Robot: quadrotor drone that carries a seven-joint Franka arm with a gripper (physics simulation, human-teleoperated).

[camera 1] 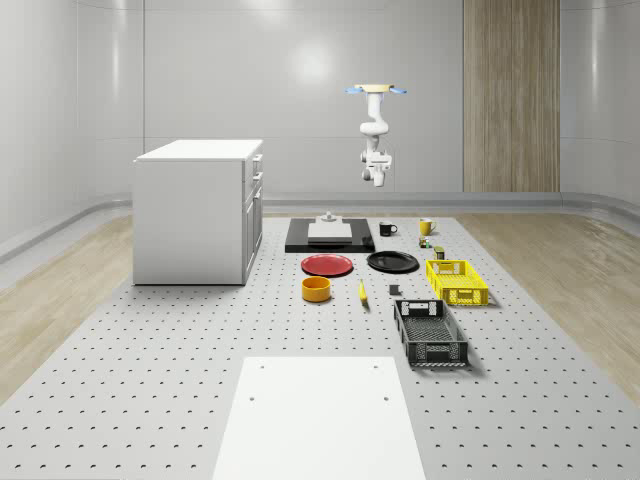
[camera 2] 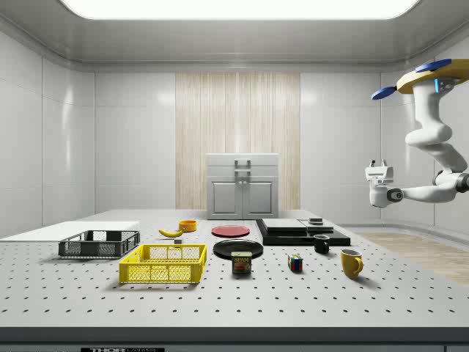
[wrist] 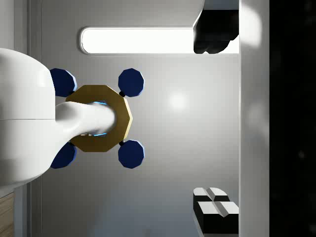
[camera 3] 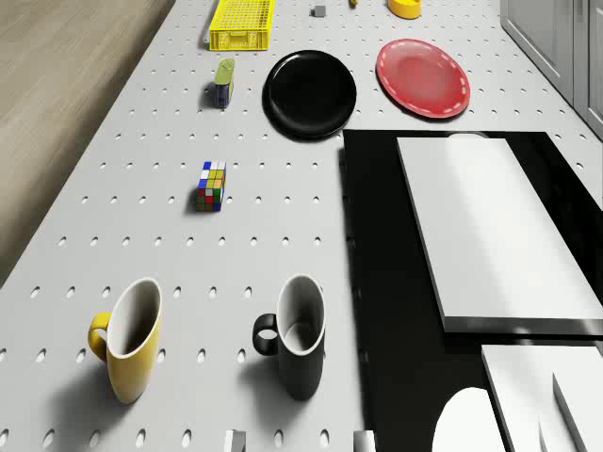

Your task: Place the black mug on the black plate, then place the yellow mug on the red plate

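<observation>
We are hovering high above far end of surface (camera 1: 150, 400). Hand (camera 2: 377, 173) state: empty. Black mug (camera 3: 300, 334), yellow mug (camera 3: 129, 338) standing on surface; black plate (camera 3: 310, 92), red plate (camera 3: 423, 77) bare. Both placements remaining.

Yellow crate (camera 3: 241, 24) cut by edge

Bright, even light falls from a ceiling panel (camera 2: 234, 7), casting soft shadows beside the mugs.
</observation>
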